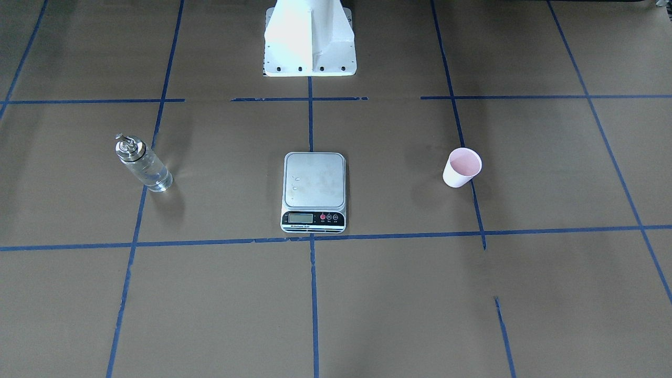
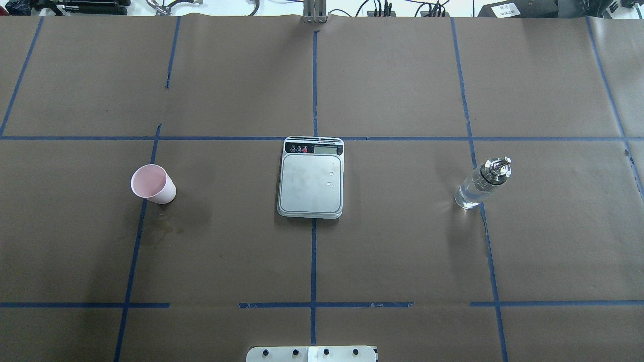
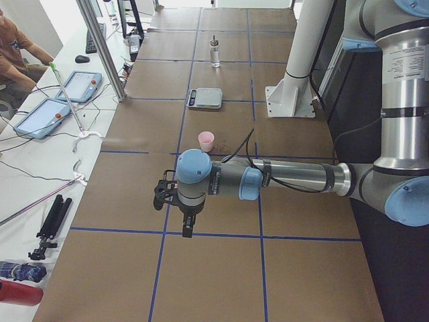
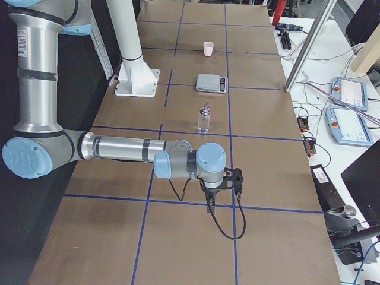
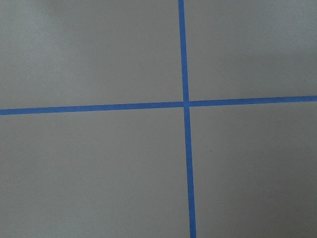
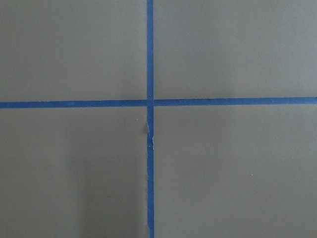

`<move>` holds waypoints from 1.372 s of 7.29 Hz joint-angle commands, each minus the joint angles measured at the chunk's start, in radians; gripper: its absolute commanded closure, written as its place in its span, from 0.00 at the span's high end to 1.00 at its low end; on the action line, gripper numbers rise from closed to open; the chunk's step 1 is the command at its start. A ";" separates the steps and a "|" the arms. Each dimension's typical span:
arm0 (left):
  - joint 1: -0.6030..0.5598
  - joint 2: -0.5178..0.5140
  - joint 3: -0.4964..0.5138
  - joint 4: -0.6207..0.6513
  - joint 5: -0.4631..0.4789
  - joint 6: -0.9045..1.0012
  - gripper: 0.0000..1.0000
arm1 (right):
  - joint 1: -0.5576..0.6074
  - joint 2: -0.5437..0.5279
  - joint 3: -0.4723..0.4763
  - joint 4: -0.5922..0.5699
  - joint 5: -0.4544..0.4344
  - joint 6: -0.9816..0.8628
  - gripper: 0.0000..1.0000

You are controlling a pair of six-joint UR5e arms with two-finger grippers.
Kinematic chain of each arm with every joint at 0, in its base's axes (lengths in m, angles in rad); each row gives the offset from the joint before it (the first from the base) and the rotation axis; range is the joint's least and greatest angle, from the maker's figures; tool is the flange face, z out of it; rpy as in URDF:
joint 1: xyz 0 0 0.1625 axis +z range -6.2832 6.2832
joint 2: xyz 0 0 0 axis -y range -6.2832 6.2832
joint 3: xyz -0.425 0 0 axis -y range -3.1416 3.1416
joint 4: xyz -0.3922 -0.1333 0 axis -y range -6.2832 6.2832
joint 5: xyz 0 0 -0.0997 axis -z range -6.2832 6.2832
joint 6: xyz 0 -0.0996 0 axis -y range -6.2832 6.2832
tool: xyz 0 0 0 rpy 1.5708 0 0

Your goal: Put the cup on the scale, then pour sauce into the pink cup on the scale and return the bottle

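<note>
Brown paper crossed with blue tape lines covers the counter (image 2: 402,251), and by the look of it no step of the task is done yet. A small tapered pale pink paper cup (image 2: 153,184) stands upright on the robot's left side, well apart from the flat rectangular steel-topped kitchen scale (image 2: 311,182) in the middle, whose platform carries only a few droplets. A clear glass cylindrical bottle with a metal pour spout (image 2: 482,185) stands upright on the robot's right side. The left end effector (image 3: 190,217) and right end effector (image 4: 238,178) hang over bare paper away from all three; both are empty, but whether either is clenched or released I cannot tell. Left to do: placing the cup, pouring, and returning the bottle.
</note>
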 commanded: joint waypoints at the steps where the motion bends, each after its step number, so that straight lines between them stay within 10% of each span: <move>1: 0.000 0.000 -0.007 0.000 -0.001 0.000 1.00 | 0.000 0.000 0.002 0.000 -0.001 -0.002 1.00; 10: 0.046 -0.002 -0.364 0.000 -0.001 -0.011 1.00 | 0.000 -0.003 0.029 0.000 0.005 0.000 1.00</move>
